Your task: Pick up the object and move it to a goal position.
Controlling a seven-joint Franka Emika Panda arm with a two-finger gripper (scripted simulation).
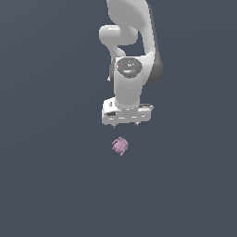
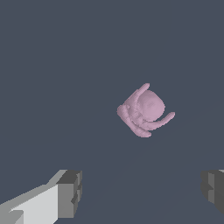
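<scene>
The object (image 1: 120, 146) is a tiny pink-mauve lump with short curved nubs, lying alone on the dark grey floor. In the exterior view the white gripper (image 1: 126, 124) hangs above it, just short of it, with only the tips of its fingers showing under the white head. The wrist view shows the object (image 2: 145, 111) clear of both fingers, beyond the gap between them. The two dark grey fingertips (image 2: 70, 193) stand wide apart with nothing between them, so the gripper (image 2: 142, 190) is open.
The white arm (image 1: 132, 41) rises behind the gripper toward the top of the exterior view. A plain dark grey surface (image 1: 51, 176) spreads all around, with no other objects showing.
</scene>
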